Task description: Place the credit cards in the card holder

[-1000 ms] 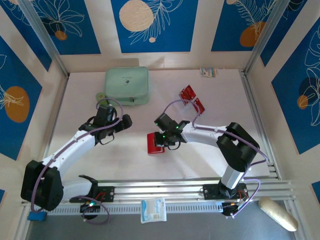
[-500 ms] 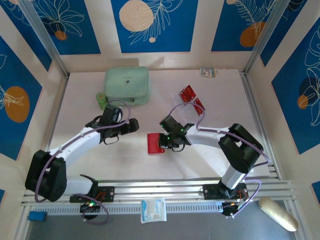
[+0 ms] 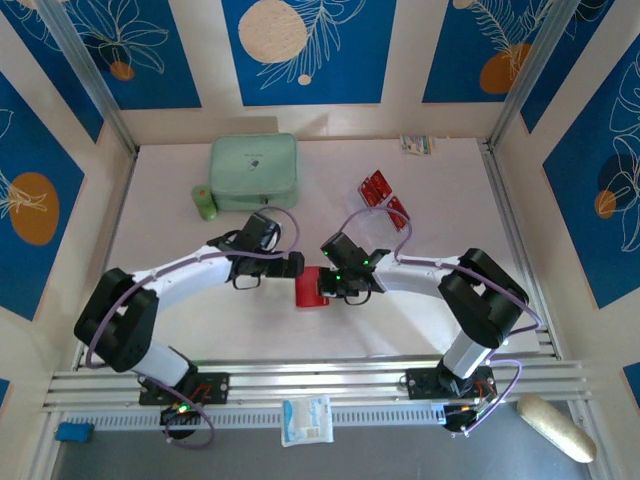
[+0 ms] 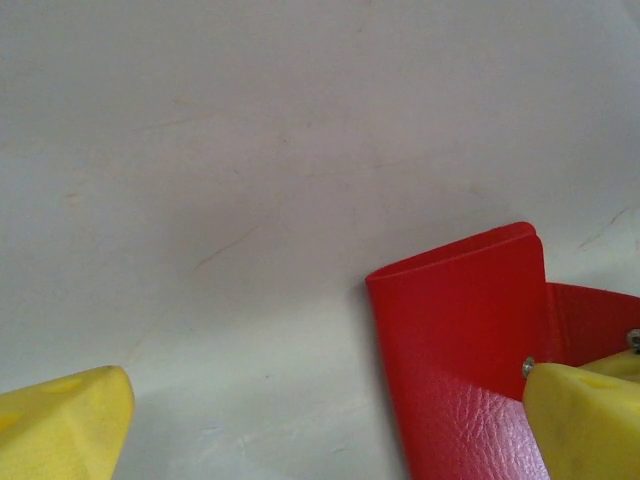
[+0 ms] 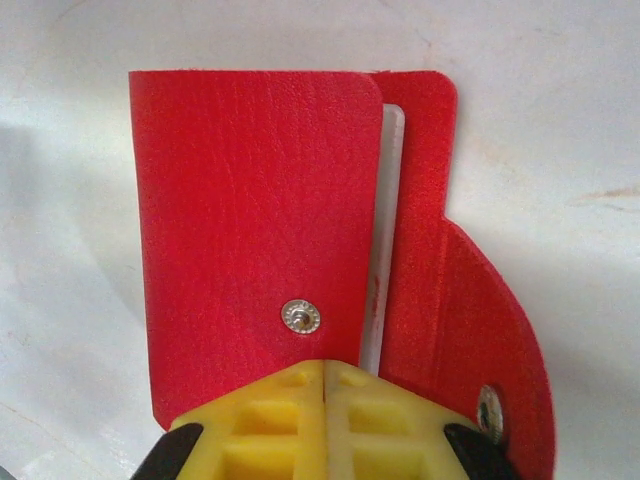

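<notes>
Pinching flat red leather card holder (3 o'clock edge) with closed right gripper. Holding left gripper open at 9 o'clock.

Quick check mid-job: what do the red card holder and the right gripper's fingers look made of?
The card holder looks like leather or faux leather: pebbled grain, matte sheen, with a shiny metal snap stud. The pale sleeve inside looks like plastic, though little shows. The right gripper has yellow fingers, apparently moulded hard plastic, matte, with recessed pockets.

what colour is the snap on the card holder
Silver metal; the snap on the red card holder shows best in the right wrist view.
</notes>
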`<state>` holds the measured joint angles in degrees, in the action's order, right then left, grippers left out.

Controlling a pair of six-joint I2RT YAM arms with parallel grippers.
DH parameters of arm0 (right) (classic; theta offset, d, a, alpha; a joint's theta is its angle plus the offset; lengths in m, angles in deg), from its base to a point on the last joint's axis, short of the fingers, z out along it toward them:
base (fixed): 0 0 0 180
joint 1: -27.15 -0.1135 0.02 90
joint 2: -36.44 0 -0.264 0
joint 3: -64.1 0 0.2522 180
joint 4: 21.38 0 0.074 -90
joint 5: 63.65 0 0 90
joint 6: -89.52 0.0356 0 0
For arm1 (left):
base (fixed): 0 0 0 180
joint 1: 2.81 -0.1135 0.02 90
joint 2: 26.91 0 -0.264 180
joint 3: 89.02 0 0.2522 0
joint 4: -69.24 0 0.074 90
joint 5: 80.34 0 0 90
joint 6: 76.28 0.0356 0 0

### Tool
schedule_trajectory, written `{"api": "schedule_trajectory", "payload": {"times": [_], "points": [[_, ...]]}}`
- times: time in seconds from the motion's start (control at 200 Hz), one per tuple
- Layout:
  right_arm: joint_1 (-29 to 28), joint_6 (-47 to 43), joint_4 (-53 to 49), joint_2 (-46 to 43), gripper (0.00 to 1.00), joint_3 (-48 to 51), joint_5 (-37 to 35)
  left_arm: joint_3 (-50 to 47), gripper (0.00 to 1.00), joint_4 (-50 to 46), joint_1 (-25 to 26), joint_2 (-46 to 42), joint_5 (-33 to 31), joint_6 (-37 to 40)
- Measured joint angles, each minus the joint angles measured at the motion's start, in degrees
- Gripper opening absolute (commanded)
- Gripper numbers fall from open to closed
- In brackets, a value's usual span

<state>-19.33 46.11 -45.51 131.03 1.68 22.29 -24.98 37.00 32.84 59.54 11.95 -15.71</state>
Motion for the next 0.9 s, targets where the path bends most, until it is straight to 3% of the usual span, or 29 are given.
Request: {"api": "schedule_trajectory", "payload": {"times": [0.9], "points": [[0.24, 0.22, 0.59, -0.17, 0.04, 0.42, 0.44, -0.79, 1.0, 0.2, 4.66, 6.27, -5.38, 2.56]]}}
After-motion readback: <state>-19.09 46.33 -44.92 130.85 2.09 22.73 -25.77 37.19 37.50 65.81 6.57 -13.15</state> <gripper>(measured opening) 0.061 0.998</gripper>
